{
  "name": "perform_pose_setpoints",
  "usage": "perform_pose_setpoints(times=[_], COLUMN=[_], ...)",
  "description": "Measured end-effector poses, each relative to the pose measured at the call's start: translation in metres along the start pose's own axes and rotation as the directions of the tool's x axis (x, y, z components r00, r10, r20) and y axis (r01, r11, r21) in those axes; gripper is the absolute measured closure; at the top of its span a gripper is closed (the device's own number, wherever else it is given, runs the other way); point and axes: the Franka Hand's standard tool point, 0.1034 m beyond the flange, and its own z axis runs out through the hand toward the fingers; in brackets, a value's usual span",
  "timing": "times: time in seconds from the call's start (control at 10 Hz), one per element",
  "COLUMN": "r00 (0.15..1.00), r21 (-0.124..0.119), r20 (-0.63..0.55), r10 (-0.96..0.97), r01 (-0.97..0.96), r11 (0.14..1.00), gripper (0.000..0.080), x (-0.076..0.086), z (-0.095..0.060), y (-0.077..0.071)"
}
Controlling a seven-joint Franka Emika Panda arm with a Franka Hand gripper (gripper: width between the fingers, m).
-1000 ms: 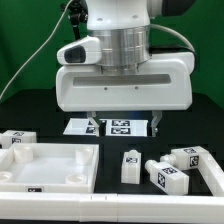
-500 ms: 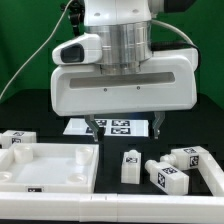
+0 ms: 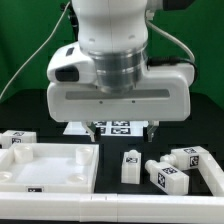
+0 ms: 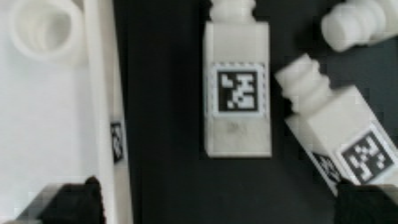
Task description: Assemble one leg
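My gripper (image 3: 122, 130) hangs open and empty above the table, with its dark fingertips (image 3: 92, 128) wide apart. A white leg (image 3: 131, 165) with a black-and-white tag stands just below and in front of it. In the wrist view this leg (image 4: 237, 90) lies between the lines of the two jaws and ahead of the gripper (image 4: 228, 210), untouched. Two more legs (image 3: 165, 176) (image 3: 190, 157) lie to the exterior view's right. One of them (image 4: 338, 130) shows close beside the first leg in the wrist view.
The large white panel (image 3: 45, 165) with a raised rim lies at the exterior view's left and also shows in the wrist view (image 4: 45, 100). Another small white part (image 3: 18, 138) sits behind it. The marker board (image 3: 115, 127) lies behind the gripper. A white rail (image 3: 120, 202) runs along the front.
The arm has tilted the gripper but hardly moved it from its place. The fingers stay open and the parts have not moved.
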Motion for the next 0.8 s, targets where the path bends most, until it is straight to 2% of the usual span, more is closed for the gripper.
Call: perform_pose_setpoints(times=[0.1, 0.5, 0.6, 0.7, 0.8], r00=[0.998, 0.941, 0.930, 0.933, 0.930], r21=[-0.015, -0.003, -0.001, -0.011, -0.057], r20=[0.061, 0.338, 0.367, 0.360, 0.359], r10=[0.007, 0.005, 0.004, 0.015, 0.076], r01=[-0.006, -0.004, -0.004, -0.012, -0.059], r11=[1.000, 1.000, 1.000, 1.000, 0.997], gripper=[0.0150, 0.0150, 0.0150, 0.0150, 0.0150], x=[0.002, -0.011, -0.009, -0.007, -0.012], z=[0.004, 0.015, 0.018, 0.017, 0.016], y=[-0.004, -0.006, -0.005, -0.006, -0.008])
